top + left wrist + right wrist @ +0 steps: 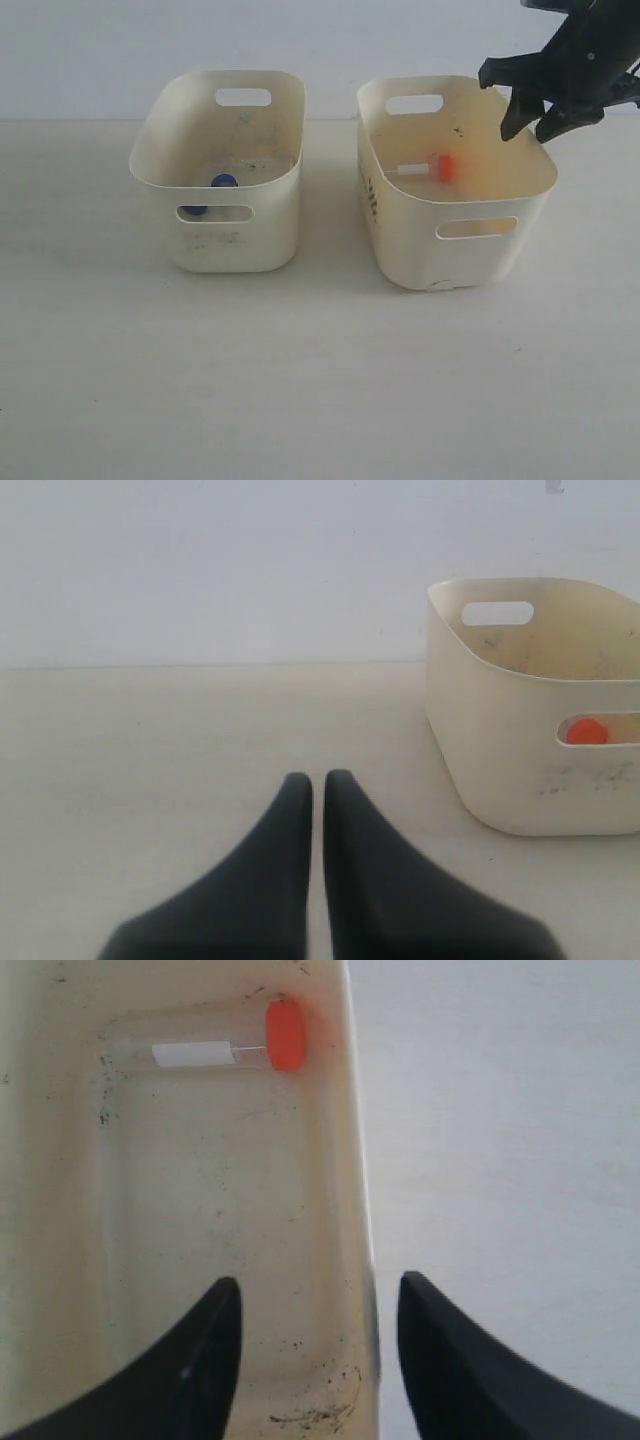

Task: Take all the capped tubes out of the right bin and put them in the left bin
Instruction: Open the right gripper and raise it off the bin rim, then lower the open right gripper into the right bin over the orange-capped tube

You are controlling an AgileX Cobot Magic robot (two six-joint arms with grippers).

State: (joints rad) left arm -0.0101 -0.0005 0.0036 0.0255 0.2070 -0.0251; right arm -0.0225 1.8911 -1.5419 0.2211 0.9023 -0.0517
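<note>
**Orange-capped tube**: lies flat on the floor of the right bin. Its long axis runs across the exterior view, cap pointing right.

**Right tool**: spread wide and empty. It is held above the bin's wall, one finger over the interior and the other over bare counter.

**Left tool**: closed to a hairline gap and empty, over open counter.

**Left bin**: blue caps are seen in the exterior view. An orange cap is shown through the handle cutout in the left wrist view only.

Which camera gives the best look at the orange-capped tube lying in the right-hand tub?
The right wrist view: the orange-capped tube lies whole, close up, label visible. The exterior view shows it small inside the right bin. The left wrist view misses it.
</note>
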